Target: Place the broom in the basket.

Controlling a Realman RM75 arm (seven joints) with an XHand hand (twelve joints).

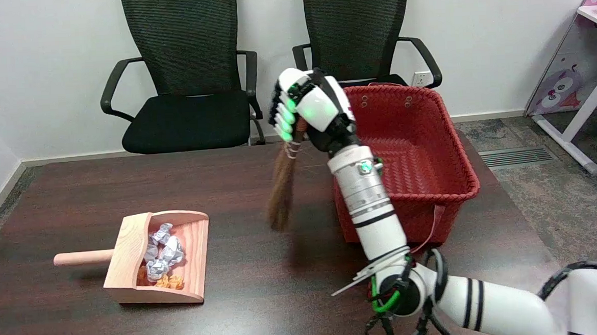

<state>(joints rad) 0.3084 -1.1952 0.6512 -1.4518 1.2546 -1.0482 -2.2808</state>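
My right hand (305, 108) is raised above the table's far middle, just left of the red woven basket (444, 129). It grips the top of a small broom (281, 186), whose brown bristles hang down and blur slightly, their tips just above the dark table. The broom's handle is hidden inside my fingers. The basket stands at the table's right side, its inside bare, and my forearm crosses in front of its left wall.
A wooden dustpan (152, 259) with crumpled paper and orange scraps lies at the front left, handle pointing left. Two black office chairs (186, 76) stand behind the dark table (264, 302). A white shelf frame (581, 112) stands far right.
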